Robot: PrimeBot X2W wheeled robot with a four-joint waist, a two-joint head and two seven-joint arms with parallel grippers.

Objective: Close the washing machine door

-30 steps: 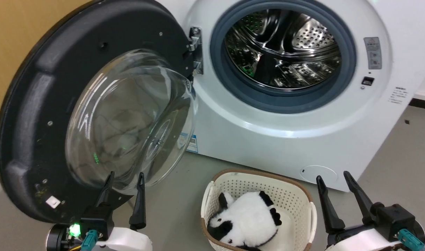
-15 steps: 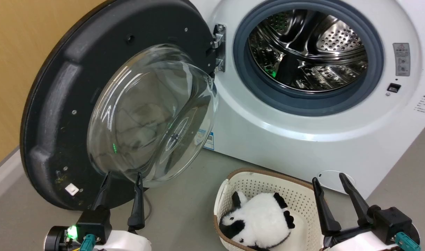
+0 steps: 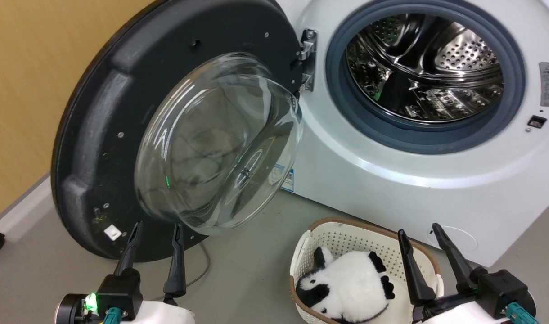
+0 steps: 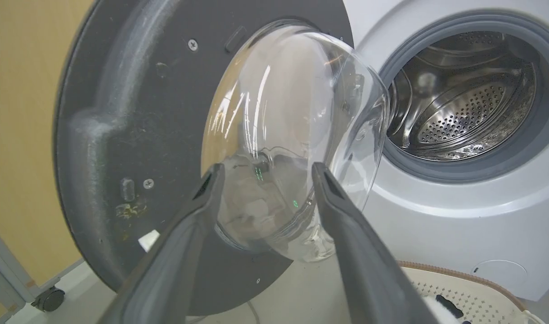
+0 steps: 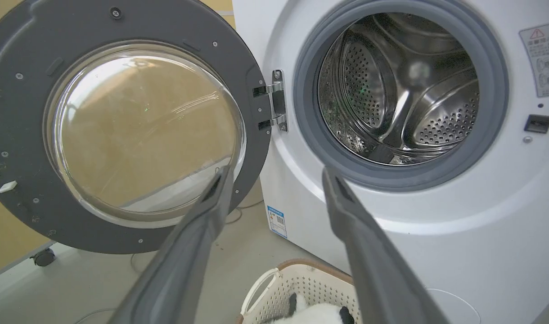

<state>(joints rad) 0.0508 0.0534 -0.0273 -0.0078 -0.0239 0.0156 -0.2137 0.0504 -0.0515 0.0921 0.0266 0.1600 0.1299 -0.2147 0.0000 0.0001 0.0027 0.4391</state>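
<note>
At the far left, by the yellow wall [image 3: 22,90], the large round black plastic washing machine door [image 3: 99,135] stands swung wide open. Its inner face is turned toward me and its bulging clear glass bowl [image 3: 216,144] sticks out over the grey floor [image 3: 247,270]. My left hand [image 3: 158,224] sits low and near, just below the door's bottom edge, with its two dark fingers parted to a moderate gap and nothing between them. In the left wrist view they frame the glass bowl, and I see no contact with it. To the right, the metal hinge [image 3: 307,58] joins the door to the white front-loading washing machine [image 3: 391,189]. The machine's grey rubber gasket [image 3: 342,112] and shiny perforated steel drum [image 3: 427,76] are fully exposed, so I judge that none of the closing has been done yet. On the floor in front of the machine sits a cream perforated basket [image 3: 346,234] holding a black-and-white plush panda [image 3: 346,288], which I reckon lies under the door's swing path. My right hand [image 3: 418,228] hovers over the basket's right rim, fingers spread and empty. What is left is the whole job: get a hand behind or against the door's left side, sweep it rightward and press until it latches.
</note>
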